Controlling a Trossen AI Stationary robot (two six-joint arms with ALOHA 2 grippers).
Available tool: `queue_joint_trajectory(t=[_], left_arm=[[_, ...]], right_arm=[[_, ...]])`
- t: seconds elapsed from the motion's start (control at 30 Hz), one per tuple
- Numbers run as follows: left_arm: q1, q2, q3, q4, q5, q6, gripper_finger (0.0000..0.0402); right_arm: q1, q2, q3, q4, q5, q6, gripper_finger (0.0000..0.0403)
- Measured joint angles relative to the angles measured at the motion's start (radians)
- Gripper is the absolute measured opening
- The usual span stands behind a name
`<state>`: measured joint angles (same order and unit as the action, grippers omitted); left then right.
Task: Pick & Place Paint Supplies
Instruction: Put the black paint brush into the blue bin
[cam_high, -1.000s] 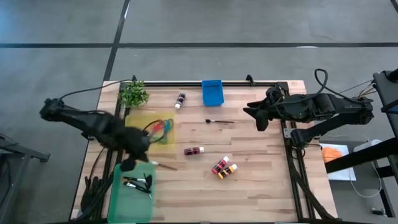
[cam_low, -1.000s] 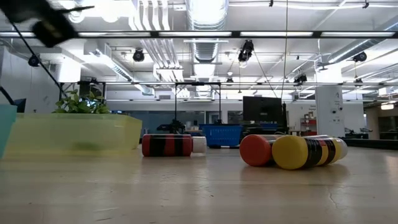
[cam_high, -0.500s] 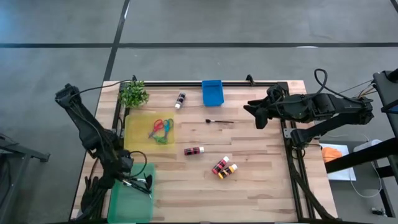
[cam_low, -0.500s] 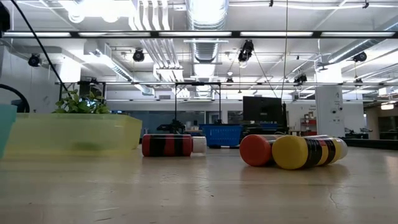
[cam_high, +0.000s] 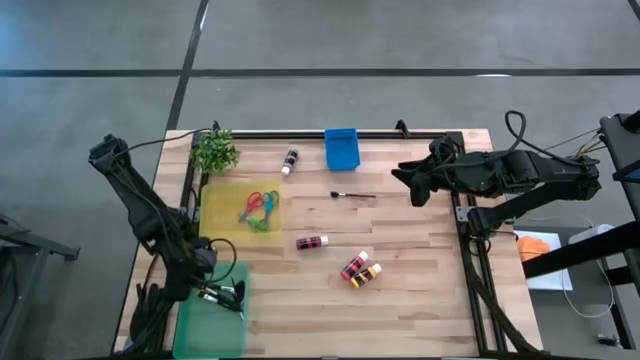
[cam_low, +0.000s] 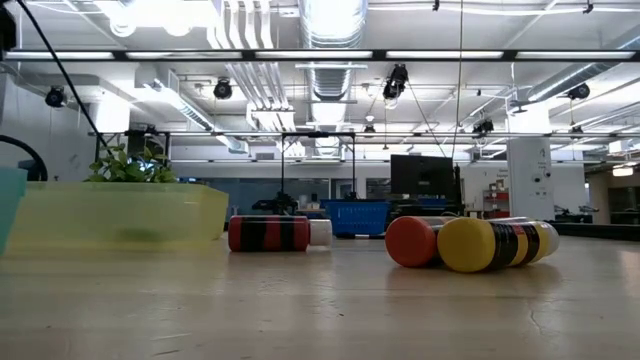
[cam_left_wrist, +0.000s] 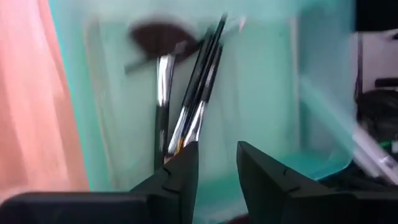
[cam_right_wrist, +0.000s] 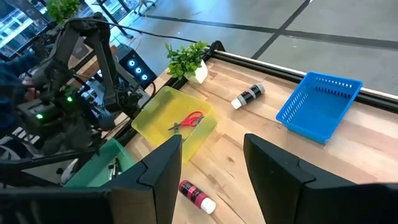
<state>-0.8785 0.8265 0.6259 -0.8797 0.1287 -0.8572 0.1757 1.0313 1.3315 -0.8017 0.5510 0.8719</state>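
Paintbrushes (cam_left_wrist: 189, 93), thin, seemingly metal-ferruled, in translucent green bin (cam_high: 205, 325)

Inside an open-plan robotics lab: exposed ceiling ducts (cam_low: 330, 20), strip lighting, polished concrete floor (cam_high: 400, 35), monitor (cam_low: 422, 176) beyond a wooden worktable (cam_high: 420, 290) framed by black rails.

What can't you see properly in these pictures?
- Paintbrushes in the green bin: blurred in the left wrist view; exact count unclear.
- Scissors in the yellow tray: too small in the high view to count.
- Left end effector: its base cut off by the wrist picture's bottom edge.
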Motion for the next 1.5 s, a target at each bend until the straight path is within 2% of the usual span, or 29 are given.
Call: queue_joint_trajectory(t=[0.17,0.33,0.47,0.57,0.67,0.77,0.93,1.1,1.23,1.4,1.5], left_arm=[[0.092,0.000,0.091,-0.026,-0.182,0.101,0.0121],[0.345,0.017,0.151,-0.014,-0.234,0.322,0.0122],[0.628,0.100,0.197,0.114,-0.201,0.597,0.0122],[0.824,0.216,0.249,0.264,-0.111,0.803,0.0122],[0.961,0.367,0.334,0.334,-0.048,0.965,0.0122],[1.057,0.531,0.443,0.341,-0.039,1.081,0.0122],[1.146,0.782,0.594,0.341,-0.028,1.243,0.0122],[1.195,0.972,0.667,0.379,-0.020,1.295,0.0122],[1.228,1.038,0.649,0.455,0.014,1.271,0.0122],[1.223,1.094,0.650,0.581,0.112,1.274,0.0122],[1.214,1.142,0.660,0.603,0.119,1.270,0.0122]], right_arm=[[-0.007,0.000,0.000,-0.001,-0.001,-0.005,0.0171],[-0.024,0.000,0.000,-0.002,-0.006,-0.018,0.0171],[-0.040,0.000,0.000,-0.001,-0.041,-0.037,0.0171],[-0.041,0.000,0.000,-0.001,-0.048,-0.043,0.0171],[-0.041,0.000,0.000,-0.001,-0.051,-0.046,0.0171],[-0.041,0.000,0.000,-0.002,-0.051,-0.046,0.0171],[-0.041,0.000,0.000,-0.002,-0.054,-0.057,0.0171],[-0.041,0.000,0.000,-0.002,-0.059,-0.064,0.0171],[-0.040,-0.002,0.000,-0.002,-0.065,-0.068,0.0171],[-0.041,-0.002,-0.002,-0.003,-0.064,-0.072,0.0171],[-0.040,-0.002,-0.004,-0.011,-0.065,-0.072,0.0171]])
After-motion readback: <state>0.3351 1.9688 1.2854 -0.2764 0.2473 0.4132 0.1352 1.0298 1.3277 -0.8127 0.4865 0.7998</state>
